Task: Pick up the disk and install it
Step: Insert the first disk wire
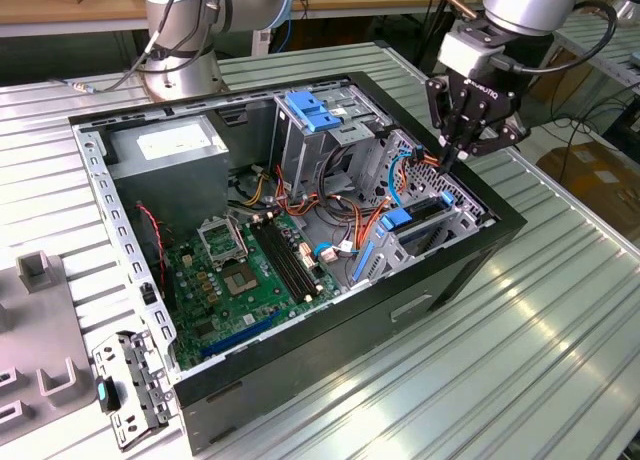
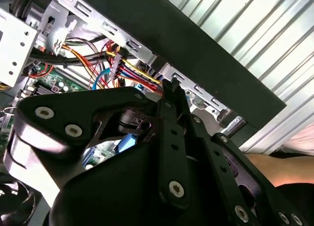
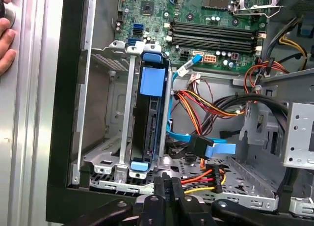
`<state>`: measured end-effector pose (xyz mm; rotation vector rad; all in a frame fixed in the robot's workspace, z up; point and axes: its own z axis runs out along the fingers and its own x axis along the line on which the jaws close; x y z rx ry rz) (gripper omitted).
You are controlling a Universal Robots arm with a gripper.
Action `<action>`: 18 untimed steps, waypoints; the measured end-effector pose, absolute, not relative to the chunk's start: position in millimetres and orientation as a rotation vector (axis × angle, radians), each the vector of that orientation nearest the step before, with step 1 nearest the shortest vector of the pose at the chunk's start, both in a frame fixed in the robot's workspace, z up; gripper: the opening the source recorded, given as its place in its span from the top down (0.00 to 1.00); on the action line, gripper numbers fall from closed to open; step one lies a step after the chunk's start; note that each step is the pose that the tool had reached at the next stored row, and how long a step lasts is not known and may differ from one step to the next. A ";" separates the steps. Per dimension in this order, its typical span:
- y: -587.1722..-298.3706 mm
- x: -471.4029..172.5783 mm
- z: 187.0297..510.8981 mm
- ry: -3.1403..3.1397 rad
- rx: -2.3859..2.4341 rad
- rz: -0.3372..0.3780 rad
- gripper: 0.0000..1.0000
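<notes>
1. Silver metal hard drive in its blue plastic bracket (image 3: pixel 149 113): seated on edge in a slot of the metal drive cage (image 3: pixel 105 137), at about 3 o'clock in the open black computer case (image 1: pixel 330 330) on the ribbed tabletop (image 1: pixel 560 330).
2. Black gripper (image 1: pixel 452 160): poised above that cage, jaws nearly shut, gripping something thin.
3. Likely dense, rigid, shock-sensitive; smooth metal faces probably slippery.
4. Best gripped across the blue bracket's edges, clear of the blue data cable (image 3: pixel 216 136).
</notes>
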<state>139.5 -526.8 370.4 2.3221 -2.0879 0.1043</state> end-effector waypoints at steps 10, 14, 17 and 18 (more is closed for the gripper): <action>-526.9 134.4 369.3 -2.217 2.194 0.102 0.83; -526.9 134.1 369.3 -2.217 2.194 0.102 0.83; -526.9 134.0 369.3 -2.217 2.194 0.102 0.83; -526.9 134.0 369.3 -2.217 2.194 0.102 0.83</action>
